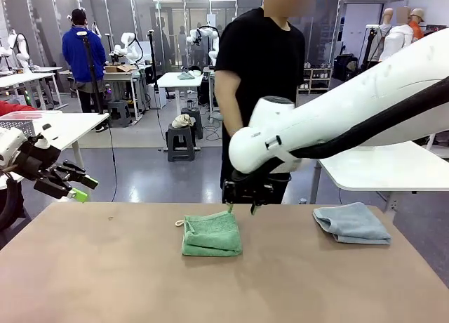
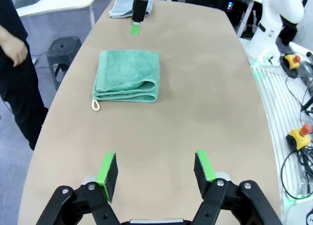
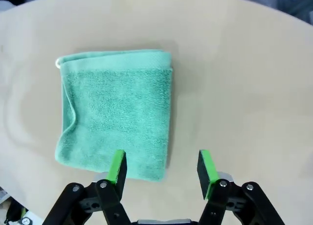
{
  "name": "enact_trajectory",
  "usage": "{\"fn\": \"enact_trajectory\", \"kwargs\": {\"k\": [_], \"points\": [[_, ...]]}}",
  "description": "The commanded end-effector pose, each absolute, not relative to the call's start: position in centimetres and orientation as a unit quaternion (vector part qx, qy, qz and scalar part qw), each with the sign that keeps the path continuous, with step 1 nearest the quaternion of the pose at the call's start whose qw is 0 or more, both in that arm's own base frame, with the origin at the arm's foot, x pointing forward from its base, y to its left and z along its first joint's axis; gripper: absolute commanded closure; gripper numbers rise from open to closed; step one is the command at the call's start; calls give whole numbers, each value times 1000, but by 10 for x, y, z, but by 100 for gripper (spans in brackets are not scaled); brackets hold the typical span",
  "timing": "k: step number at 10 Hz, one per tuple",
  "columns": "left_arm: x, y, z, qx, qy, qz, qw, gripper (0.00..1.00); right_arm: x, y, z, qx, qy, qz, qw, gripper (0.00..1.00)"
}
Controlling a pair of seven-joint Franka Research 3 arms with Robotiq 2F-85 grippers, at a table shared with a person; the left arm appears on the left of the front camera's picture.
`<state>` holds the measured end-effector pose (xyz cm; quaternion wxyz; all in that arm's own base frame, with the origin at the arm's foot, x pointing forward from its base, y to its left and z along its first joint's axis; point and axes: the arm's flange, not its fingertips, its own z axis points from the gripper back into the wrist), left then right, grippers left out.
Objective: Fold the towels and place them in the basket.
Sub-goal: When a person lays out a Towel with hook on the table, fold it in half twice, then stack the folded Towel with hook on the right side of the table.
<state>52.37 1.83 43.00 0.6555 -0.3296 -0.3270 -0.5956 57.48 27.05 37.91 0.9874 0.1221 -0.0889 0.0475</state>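
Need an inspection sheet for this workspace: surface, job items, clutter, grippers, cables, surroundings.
Surface: tan table, bare apart from two towels.
Job's things: green towel folded, lying mid-table, loop at one corner; blue-grey towel folded, toward the robot's right. Basket: on a white side table.
Clutter: nothing seen.
Grippers: left gripper open, empty, over bare table; right gripper open, empty, poised above the green towel's edge.
Cables: black hose along the right arm; loose cables and red stop buttons beside the table.
Surroundings: person in black standing at the far side; white side tables; stools beyond.
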Motion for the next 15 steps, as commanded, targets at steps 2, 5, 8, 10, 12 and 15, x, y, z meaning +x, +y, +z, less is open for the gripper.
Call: {"fn": "enact_trajectory", "kwargs": {"k": [2, 5, 8, 10, 12, 15], "points": [[523, 19, 431, -328, -327, -596, 656, 20, 570, 248, 378, 157, -71, 39, 984, 27], [523, 19, 431, -328, -327, -596, 656, 20, 578, 249, 376, 148, -74, 35, 986, 27], [523, 19, 431, -328, -327, -596, 656, 20, 578, 249, 376, 148, -74, 35, 986, 27], [523, 19, 431, -328, -327, -596, 656, 20, 578, 249, 376, 148, -74, 35, 986, 27], [523, 19, 431, -328, -327, -596, 656, 20, 578, 249, 376, 148, -74, 35, 986, 27], [523, 19, 431, -328, -327, -596, 656, 20, 578, 249, 376, 148, -74, 35, 986, 27]]}}
